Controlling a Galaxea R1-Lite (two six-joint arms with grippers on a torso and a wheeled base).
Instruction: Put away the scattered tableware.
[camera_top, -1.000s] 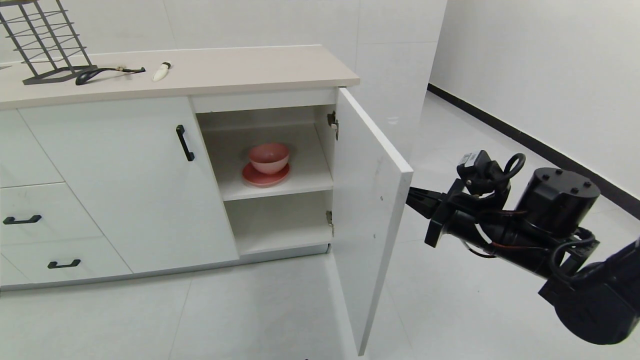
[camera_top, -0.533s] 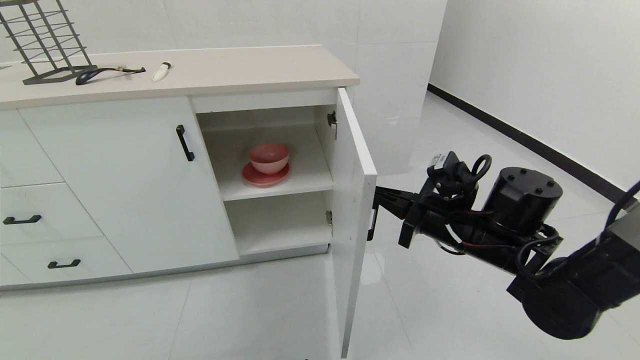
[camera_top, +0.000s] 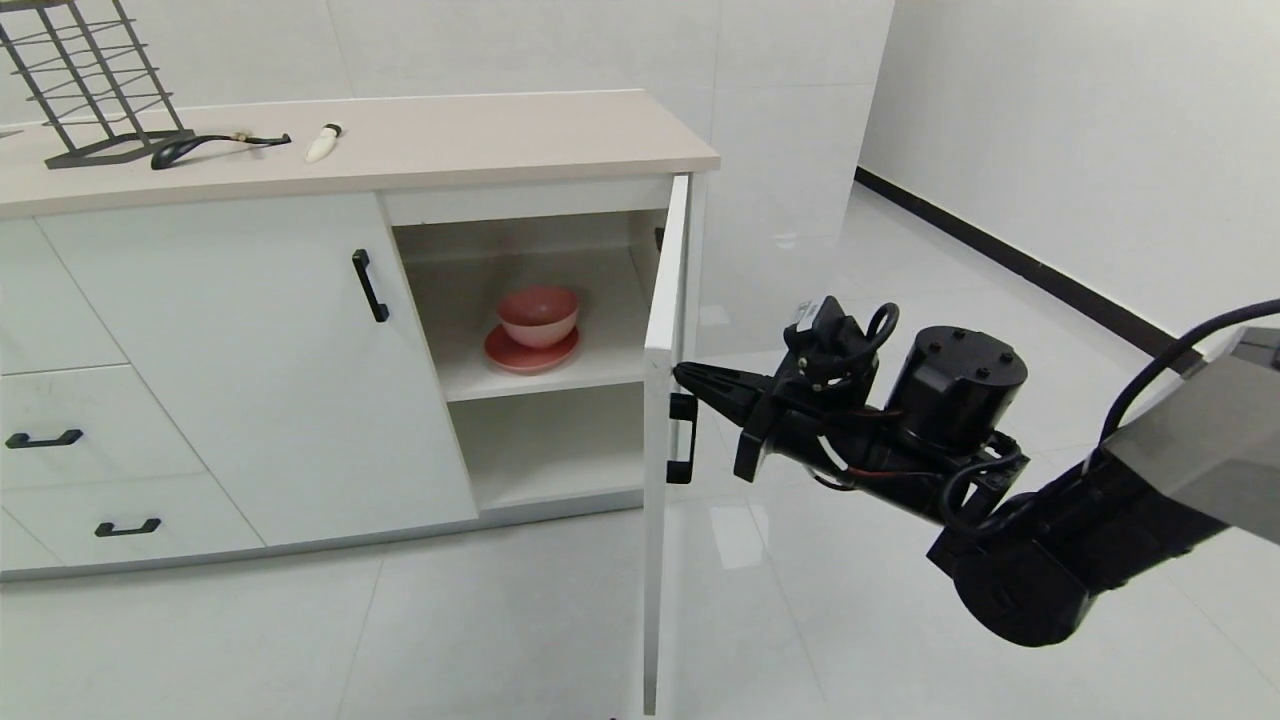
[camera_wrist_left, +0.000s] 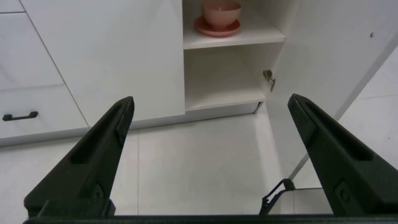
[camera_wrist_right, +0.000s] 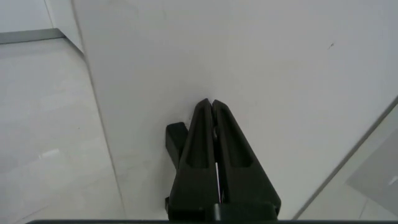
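White door (camera_top: 655, 500) edge-on, handle (camera_top: 681, 437) half hidden; R tool (camera_top: 690, 374) closed, empty, beside it; L tool (camera_wrist_left: 211, 101) wide apart

Open door (camera_top: 655, 520) — wide shelf (camera_top: 560, 372) gap

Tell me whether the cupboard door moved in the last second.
Yes. The cupboard door swung left toward closing, its free edge now nearer the pink bowl, right claw at its outside.

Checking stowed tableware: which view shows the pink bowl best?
Head view: whole pink bowl on its plate, upper shelf. Left wrist view has it at the edge. Right wrist view faces the cabinet door.
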